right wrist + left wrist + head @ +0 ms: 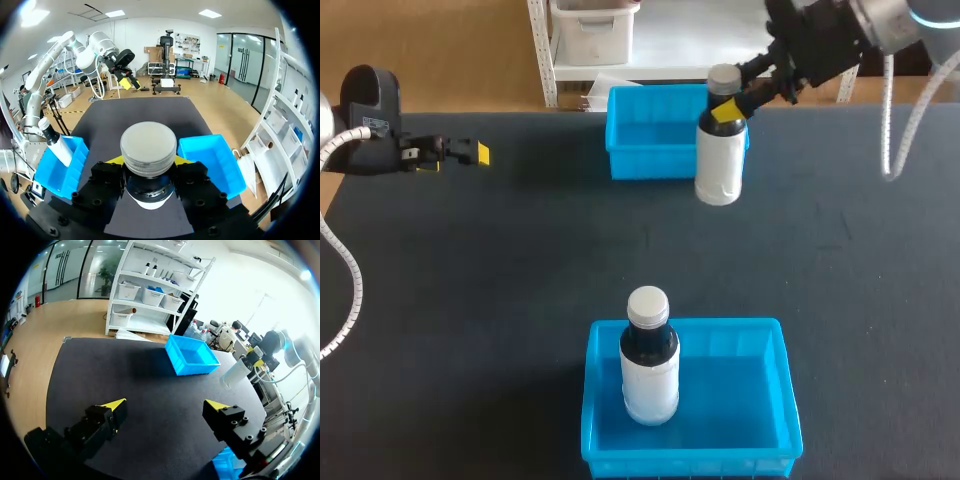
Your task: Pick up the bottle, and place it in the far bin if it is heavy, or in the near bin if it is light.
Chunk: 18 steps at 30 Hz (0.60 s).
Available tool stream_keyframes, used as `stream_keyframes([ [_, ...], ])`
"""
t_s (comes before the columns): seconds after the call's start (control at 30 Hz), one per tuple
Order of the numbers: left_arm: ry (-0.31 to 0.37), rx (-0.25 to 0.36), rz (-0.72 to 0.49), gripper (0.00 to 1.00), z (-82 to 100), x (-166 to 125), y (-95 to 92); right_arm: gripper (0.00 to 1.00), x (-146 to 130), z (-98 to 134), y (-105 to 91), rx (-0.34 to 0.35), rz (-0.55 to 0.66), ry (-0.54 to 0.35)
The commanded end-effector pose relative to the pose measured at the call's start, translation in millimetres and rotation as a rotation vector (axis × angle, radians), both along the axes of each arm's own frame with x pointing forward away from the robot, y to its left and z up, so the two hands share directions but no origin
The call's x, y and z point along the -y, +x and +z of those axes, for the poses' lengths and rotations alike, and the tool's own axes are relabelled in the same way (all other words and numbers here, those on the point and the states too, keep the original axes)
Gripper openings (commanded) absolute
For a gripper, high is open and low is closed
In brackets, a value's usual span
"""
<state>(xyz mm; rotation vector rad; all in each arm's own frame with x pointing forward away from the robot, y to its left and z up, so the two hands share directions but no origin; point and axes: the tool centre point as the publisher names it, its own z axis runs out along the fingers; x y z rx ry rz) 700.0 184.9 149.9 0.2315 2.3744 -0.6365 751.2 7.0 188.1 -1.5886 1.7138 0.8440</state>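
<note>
A white bottle [718, 160] with a dark neck and grey cap [148, 146] stands upright at the right front corner of the far blue bin [655, 150]. My right gripper [726, 111] is shut on its neck, one yellow tip on each side. Whether its base touches the table I cannot tell. The far bin [216, 161] is empty. A second, similar bottle [649, 360] stands inside the near blue bin [760, 400]. My left gripper [165, 406] hangs open over the table's left side, holding nothing, away from both bins.
The dark table mat [500, 260] lies bare between the two bins and to both sides. In the right wrist view the near bin [62, 172] with its bottle [56, 147] lies beside the gripper, and my left arm [107, 52] shows beyond it.
</note>
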Motion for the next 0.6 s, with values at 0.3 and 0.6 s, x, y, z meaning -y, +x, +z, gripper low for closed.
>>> stream_keyframes([
  [0.3, 0.000, 0.000, 0.000, 1.00, 0.0, 0, 0.0, 0.00, 39, 14, -14.3, 0.044, -0.129, -0.025],
  [0.6, 0.000, 0.000, 0.000, 1.00, 0.0, 0, 0.0, 0.00, 61, 19, -4.5, 0.043, -0.188, -0.035],
])
